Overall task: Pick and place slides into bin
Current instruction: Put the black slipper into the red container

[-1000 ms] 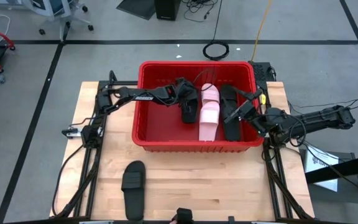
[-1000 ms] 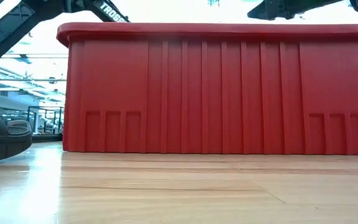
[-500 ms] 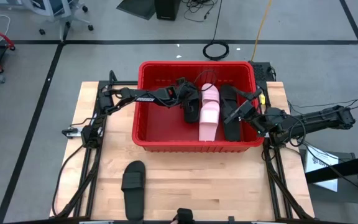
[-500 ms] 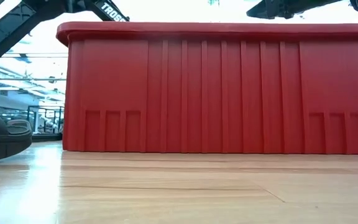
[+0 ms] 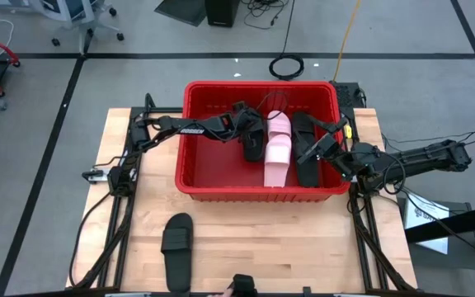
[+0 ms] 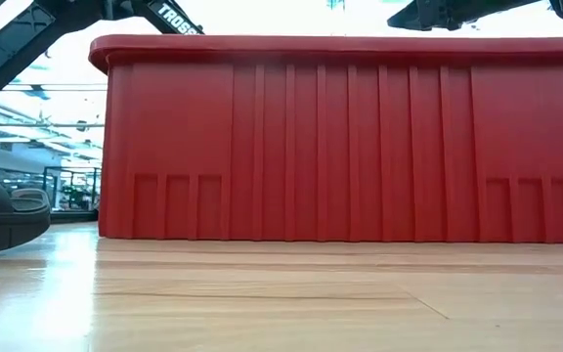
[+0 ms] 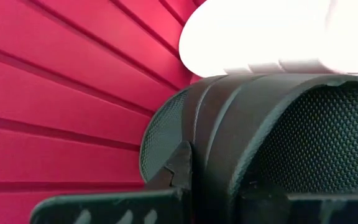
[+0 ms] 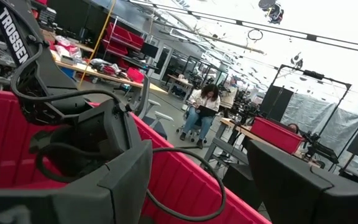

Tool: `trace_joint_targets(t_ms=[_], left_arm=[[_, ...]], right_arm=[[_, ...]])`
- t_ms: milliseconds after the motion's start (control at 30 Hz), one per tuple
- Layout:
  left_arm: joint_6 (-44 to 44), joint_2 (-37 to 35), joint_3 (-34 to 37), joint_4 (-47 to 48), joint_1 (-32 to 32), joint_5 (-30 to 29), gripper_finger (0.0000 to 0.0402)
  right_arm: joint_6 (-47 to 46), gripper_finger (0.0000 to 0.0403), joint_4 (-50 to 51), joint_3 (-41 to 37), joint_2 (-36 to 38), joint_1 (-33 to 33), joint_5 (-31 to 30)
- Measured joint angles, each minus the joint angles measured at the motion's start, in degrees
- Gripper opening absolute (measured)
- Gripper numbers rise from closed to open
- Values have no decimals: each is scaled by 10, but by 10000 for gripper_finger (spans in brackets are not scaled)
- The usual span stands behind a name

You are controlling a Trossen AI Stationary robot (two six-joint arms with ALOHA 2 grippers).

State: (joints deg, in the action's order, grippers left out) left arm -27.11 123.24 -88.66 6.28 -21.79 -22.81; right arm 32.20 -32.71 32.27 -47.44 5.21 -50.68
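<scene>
From above, the red bin (image 5: 196, 177) sits at the far middle of the table (image 5: 303, 256) holding two black slides (image 5: 251, 142) with a pink slide (image 5: 277, 150) between them, while another black slide (image 5: 176, 242) lies on the wood near the front; the left gripper (image 5: 250, 130) reaches into the bin, pinched tight on the black slide there, and the right gripper (image 5: 318, 148) hangs over the bin's right side with its fingers spread. At table height, the bin's ribbed wall (image 6: 360, 147) fills the view, with the loose slide's toe (image 6: 3, 220) at the edge. The left wrist view shows the black slide (image 7: 278, 149) pressed close against the bin's red ribs, and the right wrist view looks over the bin's rim (image 8: 185, 174) at the left arm (image 8: 73, 143) and a seated person (image 8: 202, 107) far off.

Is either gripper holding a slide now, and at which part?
The left gripper is shut on a black slide inside the bin; the exact part cannot be told. The right gripper is open, holding nothing.
</scene>
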Motion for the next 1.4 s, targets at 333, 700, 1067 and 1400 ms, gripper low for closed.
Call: trace_joint_targets(t_ms=[333,700,1067,1400], left_arm=[[-9,-4,0,7,-1,3,35],[3,-13,-44,47,-13,5,137],[3,-13,-45,82,-21,50,191],[34,-13,-45,80,-21,77,257]], right_arm=[[1,254,0,0,0,0,0],[-1,254,0,0,0,0,22],[-11,254,4,0,0,0,30],[-11,254,4,0,0,0,30]])
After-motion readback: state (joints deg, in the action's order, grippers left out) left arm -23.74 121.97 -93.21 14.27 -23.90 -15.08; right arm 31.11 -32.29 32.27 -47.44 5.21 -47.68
